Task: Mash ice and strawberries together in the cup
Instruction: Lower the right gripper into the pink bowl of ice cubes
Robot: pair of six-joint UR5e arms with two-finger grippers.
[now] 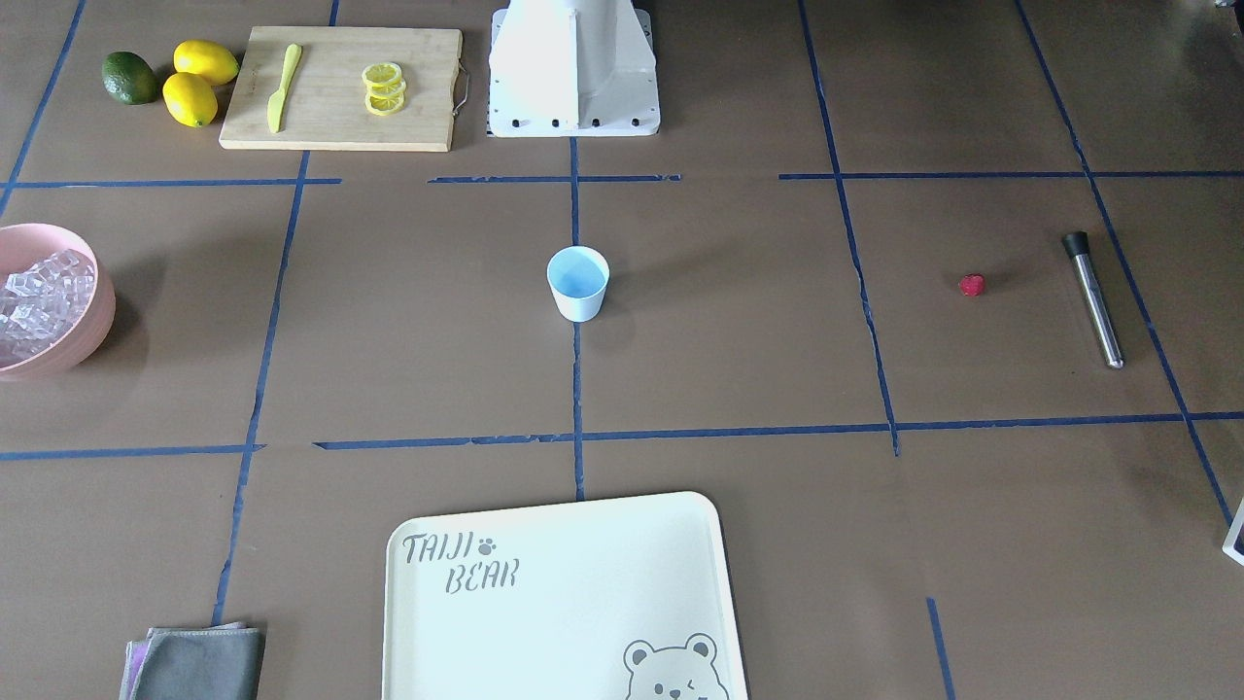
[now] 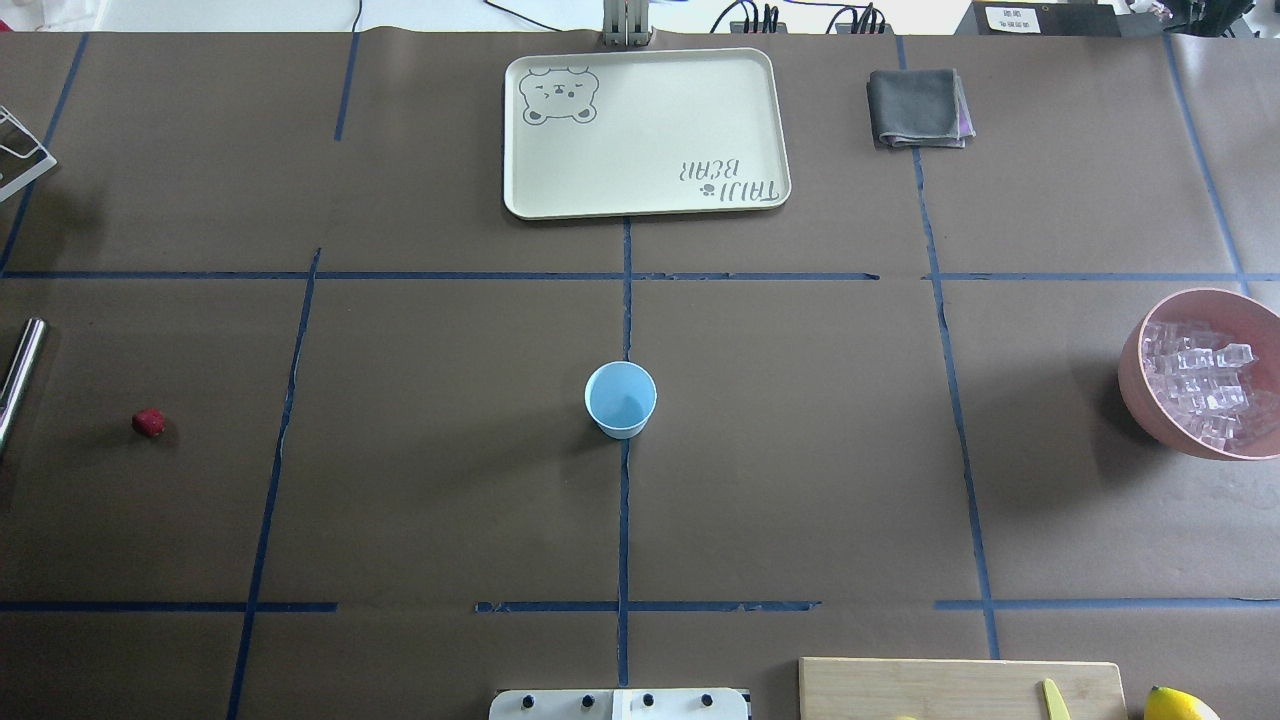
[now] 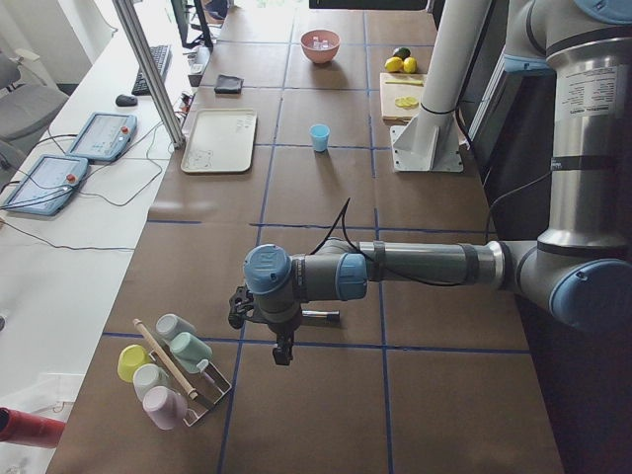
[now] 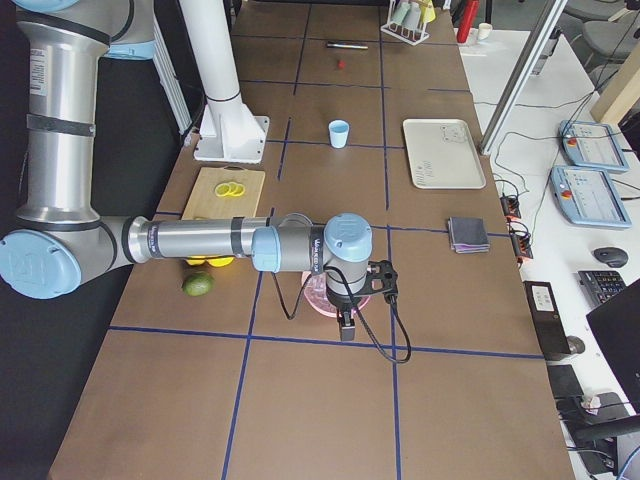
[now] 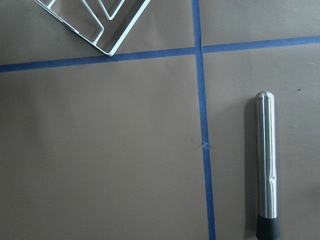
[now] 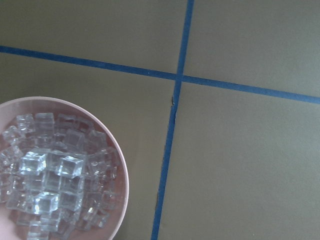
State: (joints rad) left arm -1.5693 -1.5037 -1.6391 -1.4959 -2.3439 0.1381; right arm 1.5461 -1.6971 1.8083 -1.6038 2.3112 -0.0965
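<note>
Overhead view as reference. The cup (image 2: 621, 399) stands upright at table centre on a blue tape line (image 2: 624, 520); its inside shows plain blue. The strawberry (image 2: 148, 422) lies at 9 o'clock from it, well apart. The ice (image 2: 1205, 385) is heaped in the pink bowl (image 2: 1132, 372) at 3 o'clock from the cup, also well apart; the frame edge cuts off the bowl's 3 o'clock side.

The muddler (image 2: 20, 372) is partly cut off at the 9 o'clock edge. My left wrist camera shows its steel shaft, with the dark end clipped by the frame.

The left gripper (image 3: 282, 354) hangs by the muddler. The right gripper (image 4: 347, 328) hangs over the bowl and covers most of it in the side view. I see both only from the side cameras, so I cannot tell how far either claw is parted, but neither has hold of anything.
</note>
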